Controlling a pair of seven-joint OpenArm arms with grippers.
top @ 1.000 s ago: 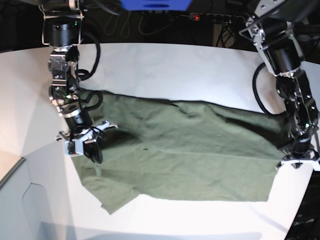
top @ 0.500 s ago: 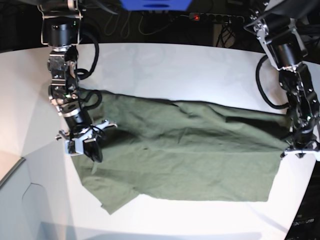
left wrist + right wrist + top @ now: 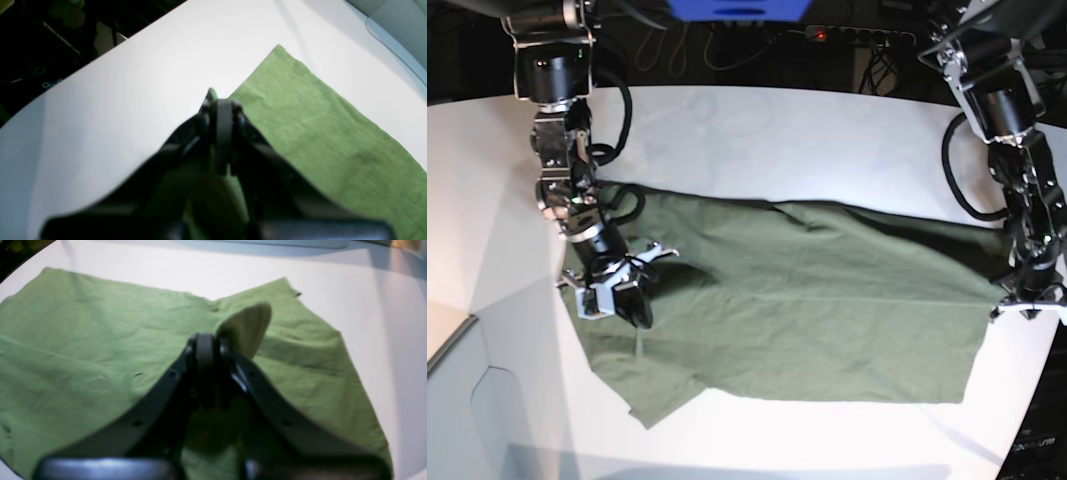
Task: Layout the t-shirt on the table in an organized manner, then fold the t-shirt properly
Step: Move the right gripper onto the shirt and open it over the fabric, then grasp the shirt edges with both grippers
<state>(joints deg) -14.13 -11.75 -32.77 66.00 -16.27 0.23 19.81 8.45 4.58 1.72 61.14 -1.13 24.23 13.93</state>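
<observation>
The olive-green t-shirt (image 3: 807, 300) lies spread and wrinkled across the white table (image 3: 777, 140). My right gripper (image 3: 622, 305) is shut on a raised fold of the shirt near its left side. In the right wrist view that gripper (image 3: 205, 340) has a flap of cloth (image 3: 247, 326) standing up beside its tips. My left gripper (image 3: 1027, 308) sits at the shirt's right edge. In the left wrist view this gripper (image 3: 222, 103) is shut, with a bit of green cloth (image 3: 210, 95) poking past the tips and the shirt (image 3: 317, 126) stretching away over the table (image 3: 116, 100).
A grey panel (image 3: 467, 400) sits at the table's front left corner. A power strip (image 3: 857, 35) and cables lie in the dark area behind the table's far edge. A blue object (image 3: 737, 8) is at the top middle.
My right gripper has moved a little to the right and forward with the cloth fold. My left gripper has shifted slightly outward and back at the shirt's right edge, drawing that side flatter.
</observation>
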